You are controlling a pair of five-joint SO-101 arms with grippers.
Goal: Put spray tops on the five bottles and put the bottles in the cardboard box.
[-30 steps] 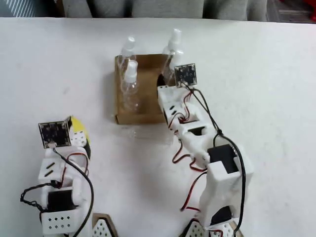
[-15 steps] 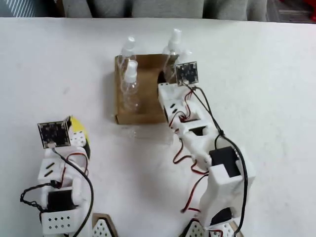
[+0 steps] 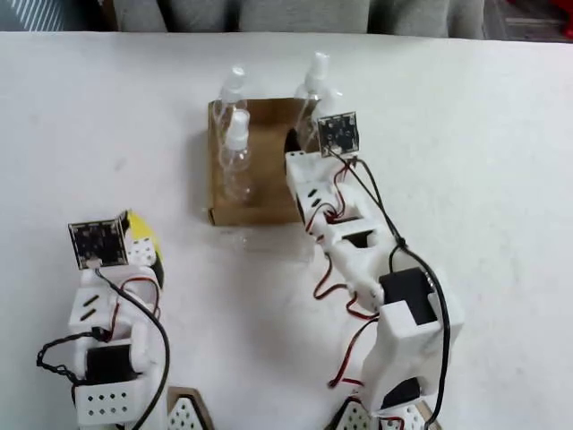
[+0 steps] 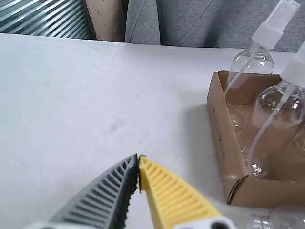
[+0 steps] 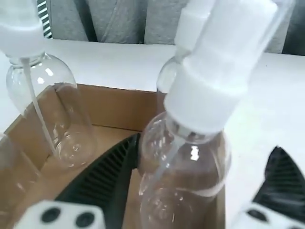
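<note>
While the cardboard box (image 3: pixel 265 184) sits in the middle of the table in the high view, three capped bottles stand upright in it: the far-left bottle (image 3: pixel 235 90), the near-left bottle (image 3: pixel 235 148) and the far-right bottle (image 3: pixel 316 73). The right arm (image 3: pixel 358 246) stretches to the box's right side, and the left gripper (image 3: pixel 139 235) rests well apart from the box, low on the left. A faint clear shape (image 3: pixel 246 240) lies on the table just in front of the box's near wall; it may be the fifth bottle, but that cannot be told for sure. In the left wrist view the left gripper's grey and yellow jaws are pressed together on nothing, pointing over bare table, with the box off to one side and the clear shape beside its near corner. In the right wrist view the right gripper (image 5: pixel 206 144) is spread wide around a fourth bottle (image 5: pixel 183 164), which stands upright with its spray top on at the box's right edge, apparently inside the wall. One black jaw lies close against the bottle's side and the other is well clear of it. The bottle's long axis is vertical and it stands straight ahead between the jaws, so the right arm probably has to draw straight back to leave it standing. The clear shape looks nearer to the right gripper, which would suit it for the last bottle.
</note>
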